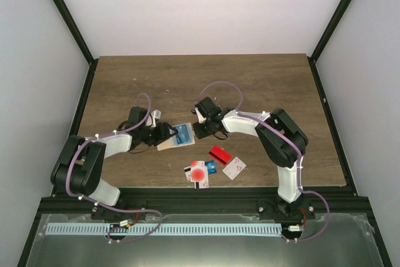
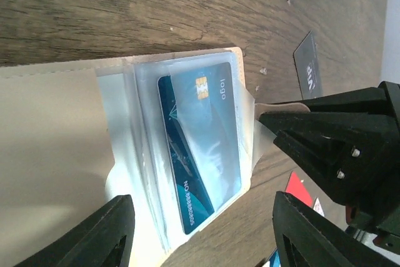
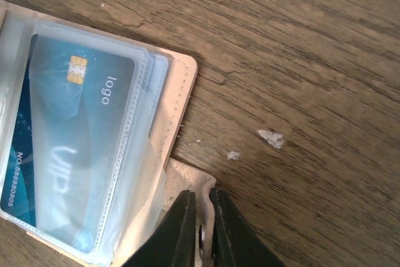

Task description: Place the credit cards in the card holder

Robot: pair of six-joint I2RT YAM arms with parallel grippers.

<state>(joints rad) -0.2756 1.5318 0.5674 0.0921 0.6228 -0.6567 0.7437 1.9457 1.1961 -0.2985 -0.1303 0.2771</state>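
At worktop [image 1: 187, 79] centre | card holder [image 1: 177, 136] open, blue card [image 2: 200, 148] part-sleeved | right end effector [image 3: 201, 229], 3 o'clock, clamped on tab [image 3: 187, 179] | left end effector [image 2: 200, 217], 9 o'clock, spread wide | spare cards [image 1: 209, 167] at 5 o'clock | advice: hold tab taut, push card fully home.

"logo", "VIP" and "NO:88888805" can be read on the blue card [image 3: 81, 148]. "VIP" is also printed on a grey card [image 2: 309, 67] lying on the counter [image 2: 125, 4].
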